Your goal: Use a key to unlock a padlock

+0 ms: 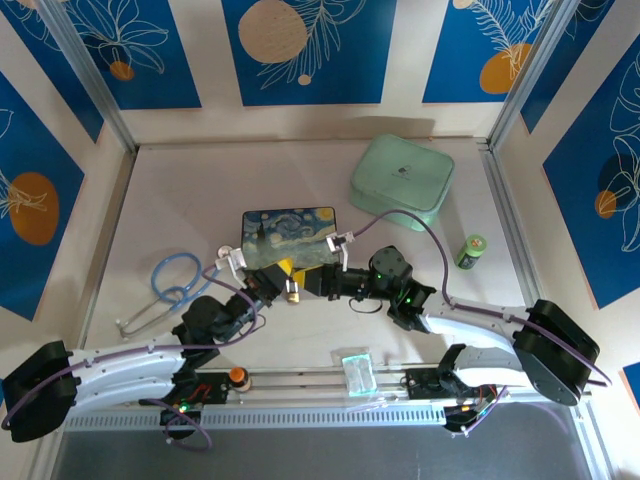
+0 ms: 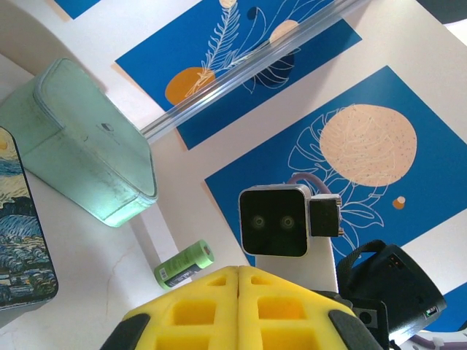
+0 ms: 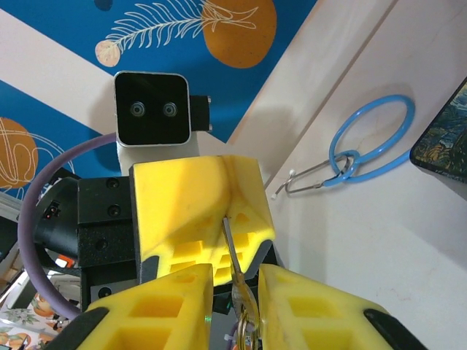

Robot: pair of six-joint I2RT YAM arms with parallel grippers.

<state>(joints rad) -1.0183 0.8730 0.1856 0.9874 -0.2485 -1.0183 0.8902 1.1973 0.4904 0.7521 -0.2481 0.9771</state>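
We see the right gripper [image 3: 235,310] clamped on the key [image 3: 234,271], its thin blade pointing up at the left gripper [image 1: 281,272], whose yellow pads [image 2: 211,292] are pressed together with no gap. From above, the padlock [image 1: 293,294] shows as a brass speck at the tips of those pads, just in front of the painted box [image 1: 290,232], but we judge the left gripper is not clamped on it. The main risk, we reckon, is the blade missing the keyhole, which we cannot see, and levering the key askew in the soft pads. A hard push could also twist the key out of its grip. We can read 0 words anywhere; the label on the green cylinder [image 1: 471,250] is too small.
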